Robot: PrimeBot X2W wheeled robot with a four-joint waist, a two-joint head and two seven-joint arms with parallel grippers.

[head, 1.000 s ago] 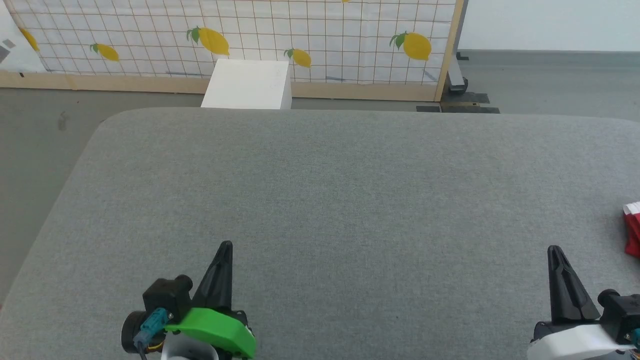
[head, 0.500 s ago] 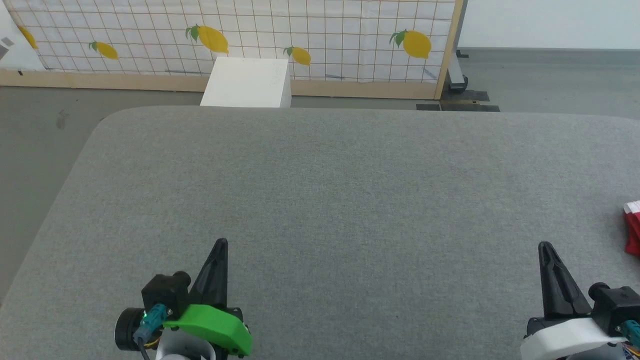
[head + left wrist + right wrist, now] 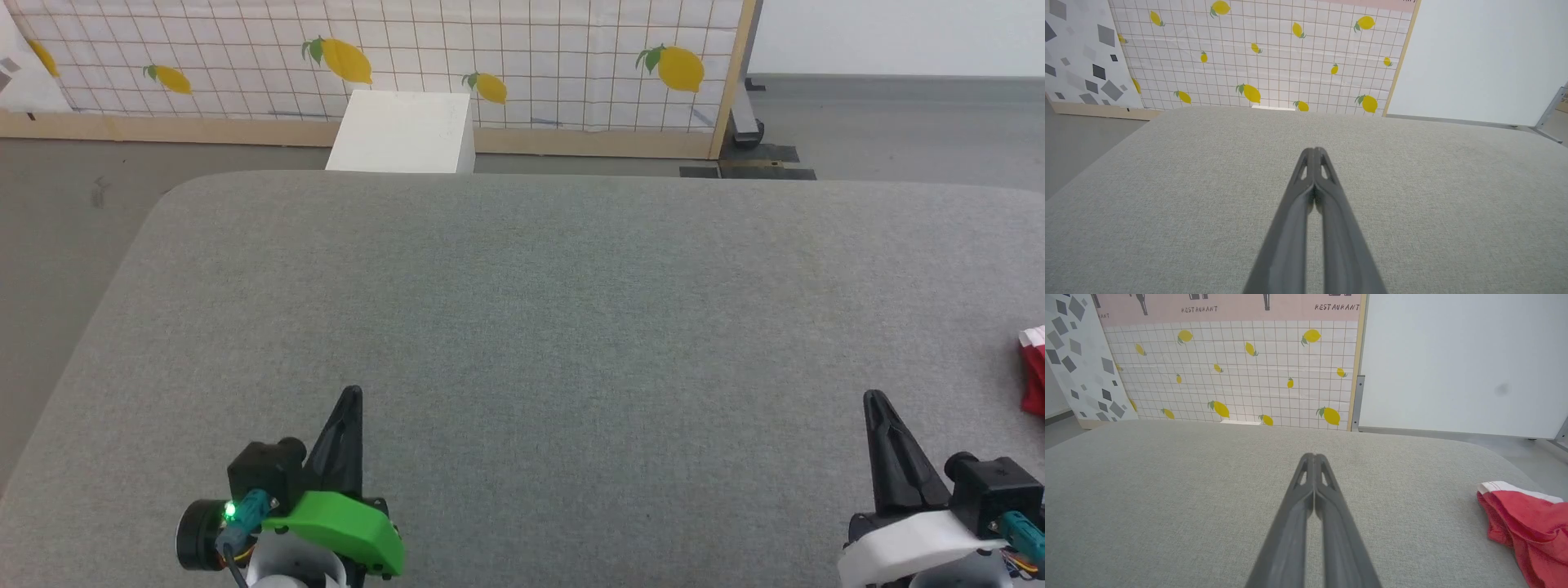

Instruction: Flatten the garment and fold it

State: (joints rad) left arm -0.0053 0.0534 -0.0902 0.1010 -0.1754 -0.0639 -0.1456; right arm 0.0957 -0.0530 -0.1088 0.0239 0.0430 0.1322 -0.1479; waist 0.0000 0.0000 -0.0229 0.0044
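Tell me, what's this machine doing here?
A two-armed robot faces a grey padded table. Its left claw and right claw are both shut and empty, near the table's front edge. The red garment it should flatten and fold lies bunched at the table's right side, untouched. Folding has not begun.

My garment (image 3: 1035, 384) is thin bright red cloth with a white stripe along its upper edge. It is bunched in a crumpled heap, not yet flattened or folded. It lies on the grey tabletop (image 3: 522, 310) at about 3 o'clock in my head view, partly cut off by the frame edge.
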